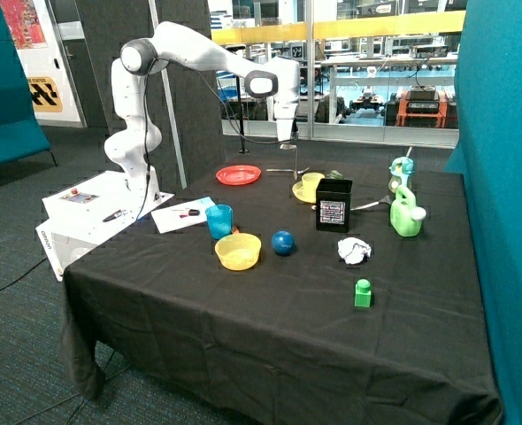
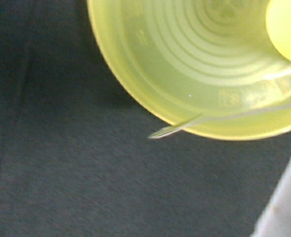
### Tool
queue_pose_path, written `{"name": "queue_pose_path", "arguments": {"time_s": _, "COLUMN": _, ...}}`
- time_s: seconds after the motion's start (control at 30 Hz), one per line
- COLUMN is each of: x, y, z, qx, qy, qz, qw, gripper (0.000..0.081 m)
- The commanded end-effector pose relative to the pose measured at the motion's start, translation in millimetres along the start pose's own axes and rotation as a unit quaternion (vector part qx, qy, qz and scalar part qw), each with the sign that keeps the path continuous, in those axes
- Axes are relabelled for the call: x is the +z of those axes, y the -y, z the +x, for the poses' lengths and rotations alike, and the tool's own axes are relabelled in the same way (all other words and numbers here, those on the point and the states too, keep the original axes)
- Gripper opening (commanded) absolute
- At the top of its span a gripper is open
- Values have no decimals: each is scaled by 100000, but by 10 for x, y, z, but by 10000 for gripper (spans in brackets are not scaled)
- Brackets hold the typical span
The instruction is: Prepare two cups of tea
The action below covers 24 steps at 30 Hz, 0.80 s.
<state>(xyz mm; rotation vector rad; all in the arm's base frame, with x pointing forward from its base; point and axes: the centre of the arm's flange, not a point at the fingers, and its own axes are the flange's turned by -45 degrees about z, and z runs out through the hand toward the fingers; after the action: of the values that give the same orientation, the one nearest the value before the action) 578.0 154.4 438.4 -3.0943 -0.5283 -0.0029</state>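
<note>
The yellow cup stands on its yellow saucer at the back of the table, beside the black box. My gripper hangs above the table just behind the saucer. In the wrist view the ringed saucer fills the upper right of the frame, with the cup at its edge. A thin string hangs from my gripper and ends in a tea bag. The blue tumbler stands near the front, next to the yellow bowl.
A red plate lies at the back. A blue ball, a crumpled paper ball and a green block lie toward the front. A green watering can and a green bottle stand to the right of the box. A paper sheet overhangs the table edge.
</note>
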Motion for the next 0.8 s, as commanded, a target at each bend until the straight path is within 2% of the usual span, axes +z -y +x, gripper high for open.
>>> {"name": "queue_pose_path", "arguments": {"time_s": 0.0, "x": -106, "y": 264, "z": 249, "qx": -2036, "qy": 113, "qz": -108, "qw": 99979, "gripper": 0}}
{"name": "queue_pose_path", "arguments": {"time_s": 0.3, "x": -19, "y": 306, "z": 387, "qx": -1762, "qy": 113, "qz": -109, "qw": 99984, "gripper": 0}}
{"name": "queue_pose_path", "arguments": {"time_s": 0.77, "x": 199, "y": -110, "z": 424, "qx": 1268, "qy": 110, "qz": -112, "qw": 99992, "gripper": 0}}
